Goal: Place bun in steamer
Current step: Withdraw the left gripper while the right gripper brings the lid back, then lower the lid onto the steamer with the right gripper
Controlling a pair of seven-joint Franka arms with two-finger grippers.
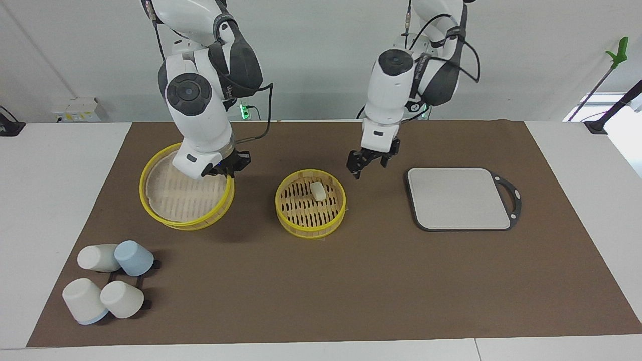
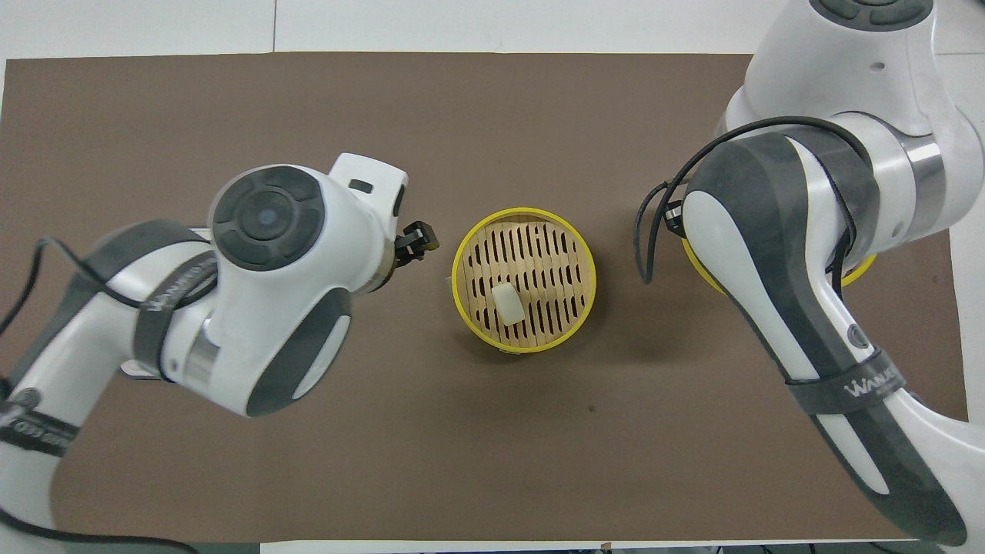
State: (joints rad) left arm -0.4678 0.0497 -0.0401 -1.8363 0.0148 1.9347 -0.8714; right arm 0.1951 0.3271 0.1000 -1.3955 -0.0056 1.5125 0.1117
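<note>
Bun [image 1: 316, 190] lies on the slatted floor of the steamer [image 1: 310, 219], in the half nearer the robots, loose, nothing touching it; in the overhead view I see it [image 2: 509, 302] clear of the yellow rim, so I judge the placement itself as done; the steamer sits mid-mat, between the lid and the grey board [image 1: 459, 198]. My left gripper [image 1: 365, 163] hangs in the air over bare mat between steamer and board, empty; its fingers [image 1: 356, 169] stand fully apart with nothing between them, which I read as a released grip; it is high enough not to foul the basket rim. My right gripper [image 1: 228, 165] holds the steamer lid [image 1: 185, 198] by the rim edge nearest the steamer, pinched closed on it; the lid hangs tilted, above the mat toward the right arm's end of the table; I judge it is held off to the side so the basket mouth was left open for the bun, and so it is ready to go over the basket if a cover is wanted. In the overhead view the right forearm hides most of the lid; only a sliver of yellow shows. Four cups [image 1: 108, 283] lie in a cluster at the right arm's end of the mat, farther from the robots, well apart from all this; not involved.
</note>
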